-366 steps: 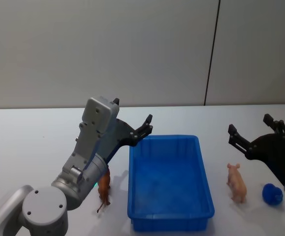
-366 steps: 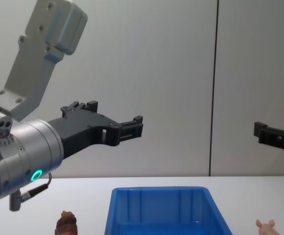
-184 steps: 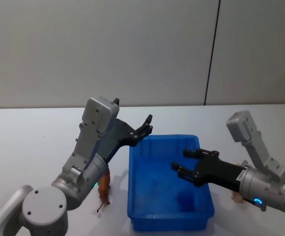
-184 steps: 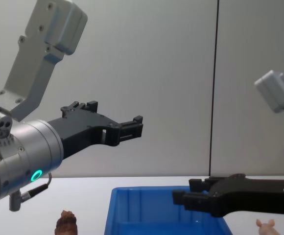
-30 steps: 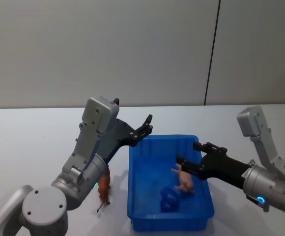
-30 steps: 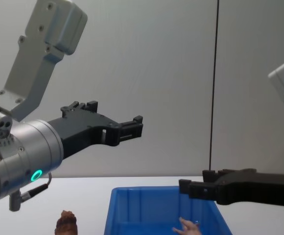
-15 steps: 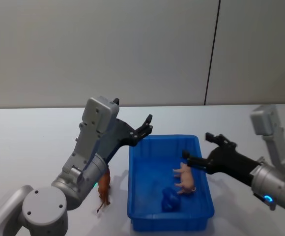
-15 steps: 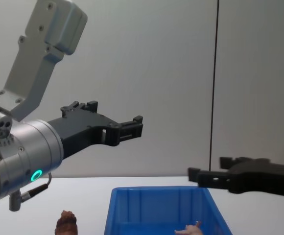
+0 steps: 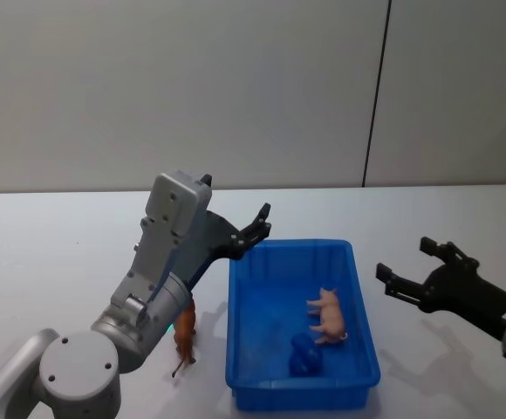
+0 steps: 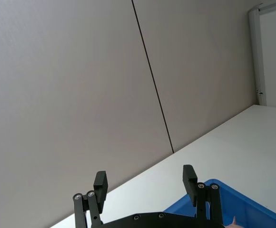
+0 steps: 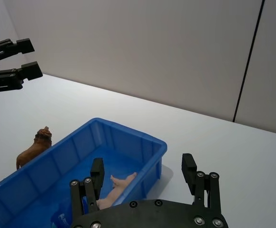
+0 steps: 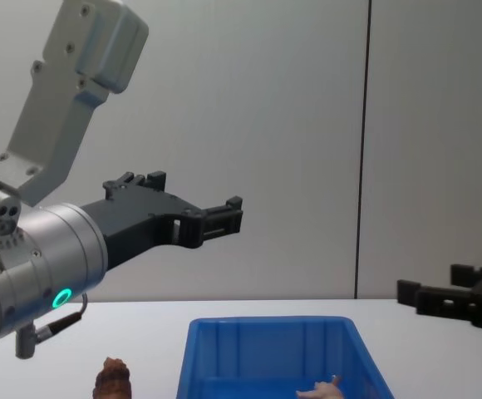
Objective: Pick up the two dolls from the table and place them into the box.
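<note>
Jaws apart, right gripper [image 9: 405, 259] beside blue box [image 9: 292, 246]; pink doll [image 9: 327, 314] inside.

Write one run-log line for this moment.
pink doll: in box | brown doll: on table | right pincer: open, beside box | left pincer: open, raised

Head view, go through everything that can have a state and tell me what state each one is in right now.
Pink doll: inside the box.
Brown doll: upright on the table, outside the box, to its left.
Box: holds the pink doll and a small blue object.
Left gripper: open, empty, raised by the box's far left corner.
Right gripper: open, empty, right of the box.
</note>
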### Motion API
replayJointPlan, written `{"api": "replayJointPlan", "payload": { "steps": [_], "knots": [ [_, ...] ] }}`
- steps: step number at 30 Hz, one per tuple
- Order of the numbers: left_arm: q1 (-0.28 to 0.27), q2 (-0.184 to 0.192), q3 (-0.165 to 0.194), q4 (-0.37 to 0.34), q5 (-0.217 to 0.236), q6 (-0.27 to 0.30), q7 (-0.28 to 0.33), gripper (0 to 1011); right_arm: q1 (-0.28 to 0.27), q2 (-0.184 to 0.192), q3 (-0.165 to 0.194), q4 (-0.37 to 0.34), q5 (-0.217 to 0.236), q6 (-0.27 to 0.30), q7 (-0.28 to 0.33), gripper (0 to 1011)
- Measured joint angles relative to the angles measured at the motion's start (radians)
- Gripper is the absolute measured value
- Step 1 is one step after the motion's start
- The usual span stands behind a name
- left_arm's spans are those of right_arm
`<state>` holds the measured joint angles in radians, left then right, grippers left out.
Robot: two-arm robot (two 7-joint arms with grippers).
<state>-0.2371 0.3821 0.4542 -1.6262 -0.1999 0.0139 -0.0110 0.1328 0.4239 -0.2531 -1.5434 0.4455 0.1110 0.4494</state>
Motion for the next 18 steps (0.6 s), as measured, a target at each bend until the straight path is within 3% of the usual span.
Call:
{"api": "replayJointPlan", "payload": {
  "steps": [9, 18],
  "knots": [
    [0.013, 0.004, -0.002, -0.014, 0.0, 0.028, 0.026, 1001, -0.026, 0.028, 0.017, -0.017, 0.025, -0.011, -0.007, 1001],
    [0.07, 0.035, -0.011, -0.066, -0.052, 0.102, 0.111, 1001, -0.041, 0.045, 0.027, -0.025, 0.038, -0.017, -0.011, 1001]
  ]
}}
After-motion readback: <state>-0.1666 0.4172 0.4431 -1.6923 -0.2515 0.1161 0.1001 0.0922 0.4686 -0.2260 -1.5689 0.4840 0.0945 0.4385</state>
